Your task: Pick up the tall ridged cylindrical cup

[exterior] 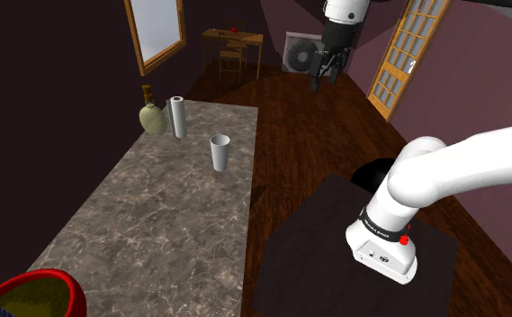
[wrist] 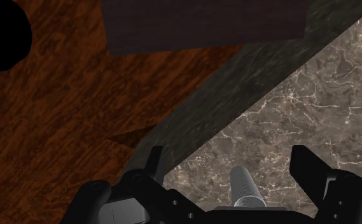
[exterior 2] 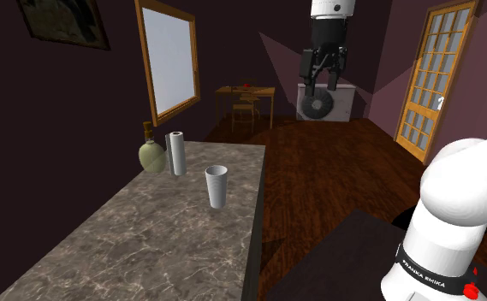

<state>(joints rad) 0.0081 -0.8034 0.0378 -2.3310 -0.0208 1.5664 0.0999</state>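
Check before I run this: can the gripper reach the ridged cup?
Likely yes: the open gripper hangs high, with nothing above the ridged cup; only the vase stands close beside it.

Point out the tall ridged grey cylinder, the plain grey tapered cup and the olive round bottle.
Tall ridged grey cylinder [exterior: 178,117]: shoulder view, middle of its side wall.
Plain grey tapered cup [exterior: 220,153]: shoulder view, middle of its side.
Olive round bottle [exterior 2: 152,156]: second exterior view, its belly.

Stone counter [exterior: 155,225] — ridged cup [exterior: 178,117], tumbler [exterior: 220,152], vase [exterior: 152,118].
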